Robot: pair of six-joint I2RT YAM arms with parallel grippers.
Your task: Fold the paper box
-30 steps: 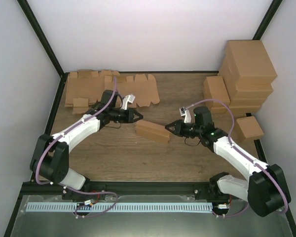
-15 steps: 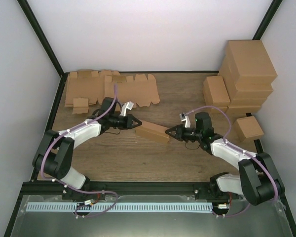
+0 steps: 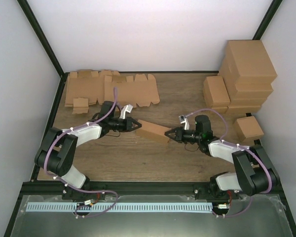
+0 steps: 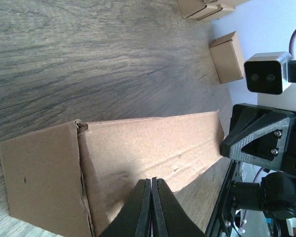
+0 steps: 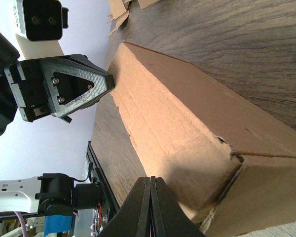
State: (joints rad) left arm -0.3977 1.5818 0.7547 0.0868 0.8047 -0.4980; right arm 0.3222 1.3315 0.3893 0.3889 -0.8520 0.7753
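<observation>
BOX: small oblong brown cardboard paper box (image 3: 153, 131), folded, lying mid wooden table (image 3: 138, 160) | LEFT hand (image 3: 136, 126): clenched, empty, tip against its left end | RIGHT hand (image 3: 168, 132): clenched, empty, tip against its right end | RISK: an off-line squeeze could spin it or pop an end flap

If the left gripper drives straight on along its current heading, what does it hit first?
The paper box. The shut left gripper points straight at its cardboard face and seems to be touching it already, though actual contact is hard to confirm.

Your paper box (image 3: 153, 131) is matt, slightly rough brown cardboard; the counter (image 3: 138, 158) you see is grained, matt wood.
</observation>
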